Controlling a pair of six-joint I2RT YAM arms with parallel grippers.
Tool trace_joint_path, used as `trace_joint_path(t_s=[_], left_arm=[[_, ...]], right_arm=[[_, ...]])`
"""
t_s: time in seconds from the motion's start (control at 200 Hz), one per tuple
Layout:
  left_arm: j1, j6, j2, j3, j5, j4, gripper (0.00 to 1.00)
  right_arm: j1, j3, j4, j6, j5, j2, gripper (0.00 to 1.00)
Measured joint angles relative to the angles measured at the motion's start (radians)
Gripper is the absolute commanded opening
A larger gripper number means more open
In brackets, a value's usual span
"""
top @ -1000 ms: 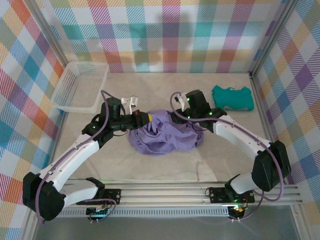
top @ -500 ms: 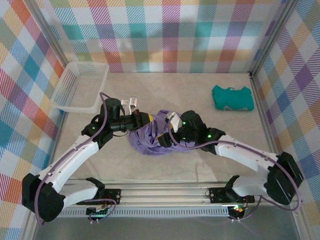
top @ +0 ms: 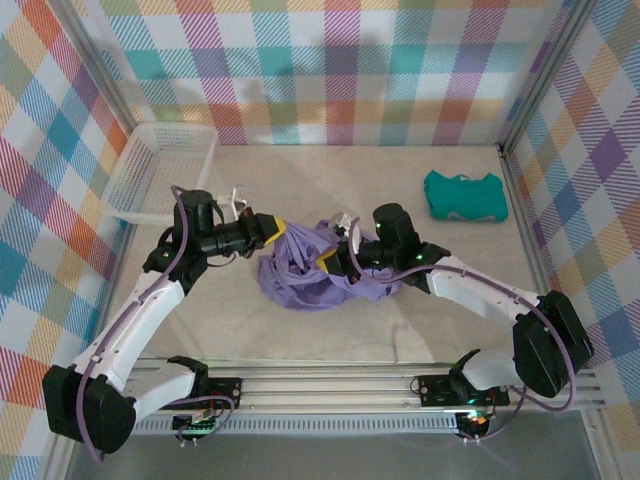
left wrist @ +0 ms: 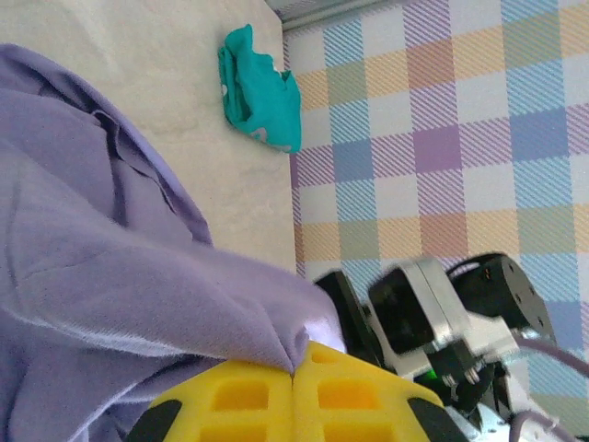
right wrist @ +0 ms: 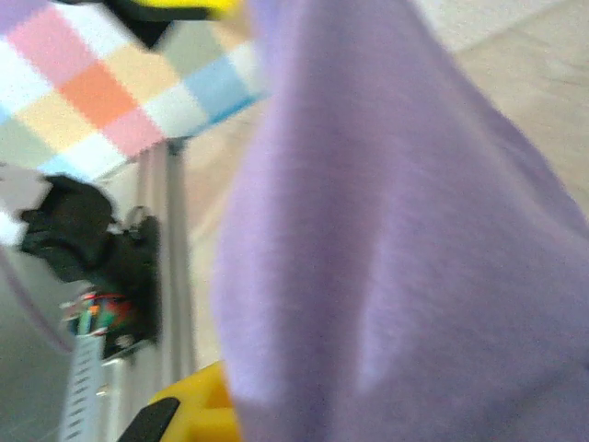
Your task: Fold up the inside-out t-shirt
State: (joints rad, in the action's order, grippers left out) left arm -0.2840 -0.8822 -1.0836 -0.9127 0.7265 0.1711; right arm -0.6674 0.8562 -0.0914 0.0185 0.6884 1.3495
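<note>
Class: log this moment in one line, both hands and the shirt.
left hand: shut on t-shirt | right hand: shut on t-shirt | t-shirt: bunched, unfolded | teal garment: far right, apart

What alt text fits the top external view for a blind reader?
Two robot arms pinch a bunched lavender t-shirt on the table: left end effector at its upper left, right end effector near its middle. A teal garment lies far right, a clear basket far left.
</note>
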Motion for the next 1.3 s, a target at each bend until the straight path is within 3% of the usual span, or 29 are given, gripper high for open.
trace_joint_path(t_s=[0.055, 0.145, 0.325, 0.46, 0.61, 0.915, 1.135, 1.3], left_arm=[[0.006, 0.003, -0.014, 0.000, -0.010, 0.009, 0.00], [0.007, 0.045, -0.026, -0.004, -0.057, 0.064, 0.11], [-0.011, 0.185, -0.004, -0.020, -0.214, 0.205, 0.49], [-0.056, 0.234, 0.080, -0.004, -0.256, 0.259, 0.57], [-0.122, 0.251, 0.133, 0.051, -0.246, 0.266, 0.54], [-0.179, 0.282, -0.013, 0.058, -0.219, 0.204, 0.33], [-0.183, 0.301, -0.063, 0.058, -0.220, 0.189, 0.32], [-0.183, 0.307, -0.079, 0.058, -0.220, 0.187, 0.09]], right_arm=[[0.002, 0.000, -0.032, 0.001, 0.063, 0.002, 0.00], [0.006, 0.000, -0.074, 0.003, 0.123, 0.011, 0.00], [0.007, 0.008, -0.084, 0.012, 0.151, 0.049, 0.00], [0.013, 0.025, -0.084, 0.028, 0.150, 0.075, 0.00], [0.017, 0.034, -0.079, 0.030, 0.142, 0.079, 0.00], [0.020, 0.036, -0.065, 0.030, 0.132, 0.079, 0.00], [0.020, 0.036, -0.063, 0.029, 0.131, 0.079, 0.00], [0.020, 0.036, -0.058, 0.028, 0.126, 0.079, 0.00]])
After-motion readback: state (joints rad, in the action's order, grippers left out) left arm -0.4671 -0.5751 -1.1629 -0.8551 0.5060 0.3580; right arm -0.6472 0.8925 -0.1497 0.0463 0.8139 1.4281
